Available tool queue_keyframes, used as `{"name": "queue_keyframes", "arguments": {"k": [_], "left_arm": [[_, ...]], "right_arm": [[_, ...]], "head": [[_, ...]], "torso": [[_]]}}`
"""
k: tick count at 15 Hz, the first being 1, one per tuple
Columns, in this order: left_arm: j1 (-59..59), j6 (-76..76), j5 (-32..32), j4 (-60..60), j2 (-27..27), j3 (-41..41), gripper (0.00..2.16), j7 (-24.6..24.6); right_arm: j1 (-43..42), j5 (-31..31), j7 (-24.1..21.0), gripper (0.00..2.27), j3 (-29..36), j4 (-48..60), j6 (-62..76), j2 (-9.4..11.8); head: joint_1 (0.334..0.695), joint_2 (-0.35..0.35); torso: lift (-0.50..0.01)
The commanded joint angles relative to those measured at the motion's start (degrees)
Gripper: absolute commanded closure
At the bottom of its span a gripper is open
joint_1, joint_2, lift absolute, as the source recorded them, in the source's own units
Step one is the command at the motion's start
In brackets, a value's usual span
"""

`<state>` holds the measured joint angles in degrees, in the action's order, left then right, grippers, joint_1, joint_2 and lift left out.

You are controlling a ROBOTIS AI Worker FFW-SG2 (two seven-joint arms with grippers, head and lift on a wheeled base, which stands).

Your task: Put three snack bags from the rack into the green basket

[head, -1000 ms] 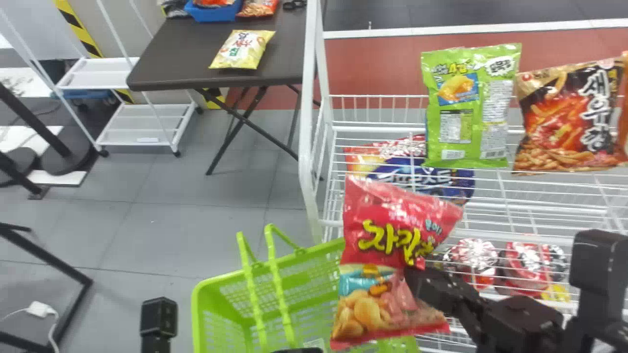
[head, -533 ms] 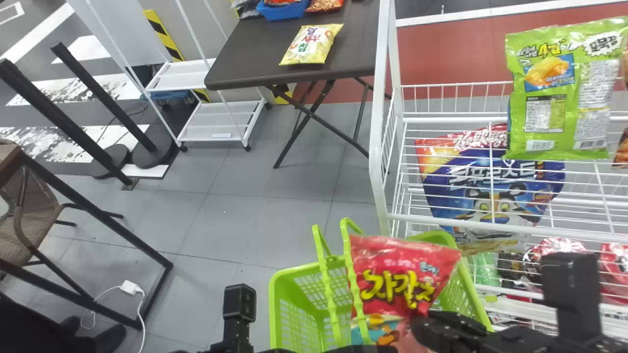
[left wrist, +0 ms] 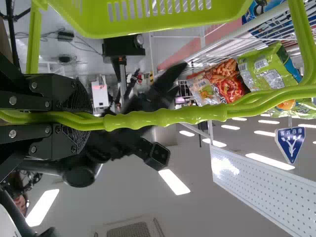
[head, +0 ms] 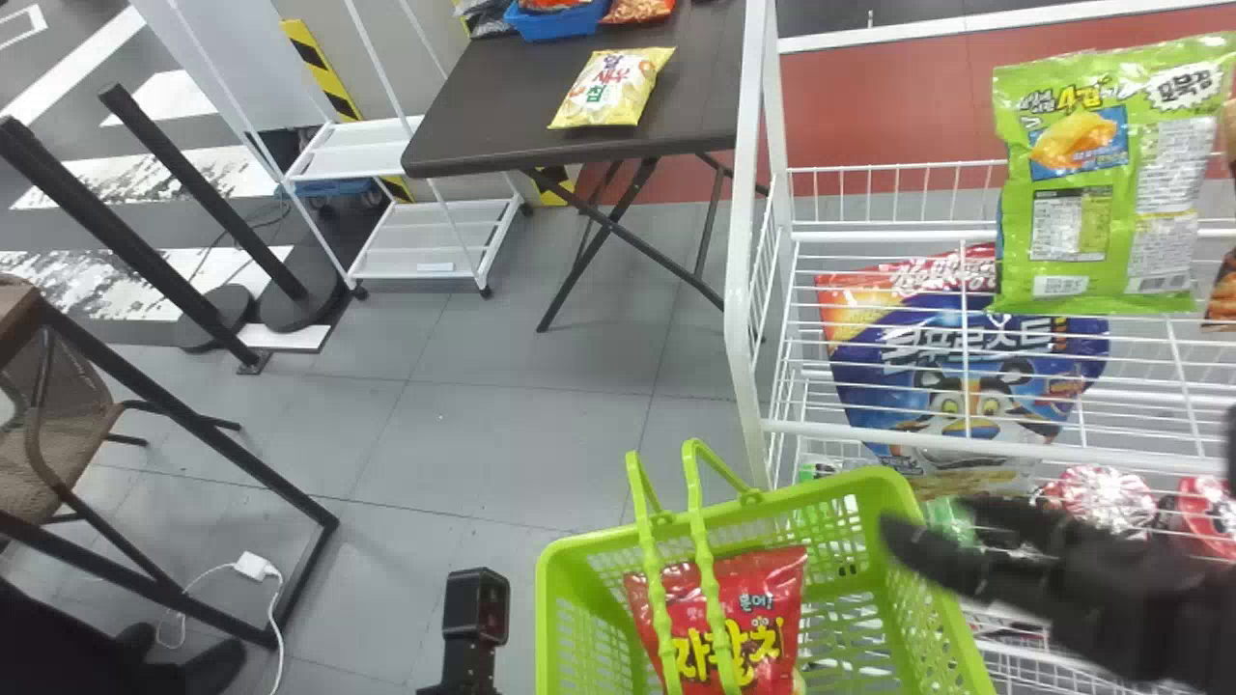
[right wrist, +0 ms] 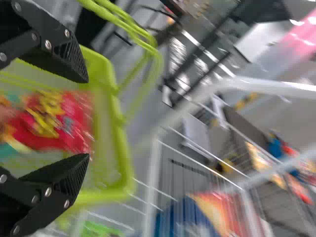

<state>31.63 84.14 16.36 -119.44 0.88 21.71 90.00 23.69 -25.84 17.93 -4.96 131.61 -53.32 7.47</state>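
Note:
In the head view, the right gripper (head: 903,550) is at the green basket's right rim; in the right wrist view, the same gripper (right wrist: 85,117) is open above the basket (right wrist: 123,173). A red snack bag (head: 772,598) lies inside the green basket (head: 908,579), behind its upright handles. Part of the left arm's gripper assembly (head: 475,618) stands left of the basket. The left wrist view has the left gripper (left wrist: 85,119) shut on the basket handles (left wrist: 168,114). A green snack bag (head: 1110,174) and an orange-brown one (head: 1222,290) are on the white rack (head: 748,290).
A blue cereal bag (head: 966,376) sits on a lower wire shelf. Behind stands a dark table (head: 502,106) with a yellow bag (head: 613,87) and a blue bin (head: 560,21). A white cart (head: 425,241) is left of it, with black posts (head: 164,232) farther left.
The right gripper has let go of the red bag, now down in the basket, and moved right. Between the two earlier frames the head view turned left. The basket's right side has shifted slightly.

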Motion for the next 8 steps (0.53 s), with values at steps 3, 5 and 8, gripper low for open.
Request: {"name": "queue_keyframes", "arguments": {"k": [3,5,8], "left_arm": [[0.71,-0.15,0.16,-0.35,0.0,-0.35,2.15,0.57],[0.53,-0.15,0.16,-0.35,0.44,-1.23,2.15,0.57],[0.45,-0.15,0.07,-0.26,0.71,-1.5,2.15,0.57]], "right_arm": [[-10.6,4.66,-1.14,0.06,5.57,-8.12,6.43,-0.18],[-14.55,10.37,-2.99,0.06,5.48,-14.89,13.99,-0.62],[-18.86,13.54,-3.87,0.06,5.4,-23.5,21.55,-1.85]], "head": [[0.695,0.083],[0.695,0.021],[0.695,-0.069]], "torso": [[0.0],[0.0],[0.0]]}}
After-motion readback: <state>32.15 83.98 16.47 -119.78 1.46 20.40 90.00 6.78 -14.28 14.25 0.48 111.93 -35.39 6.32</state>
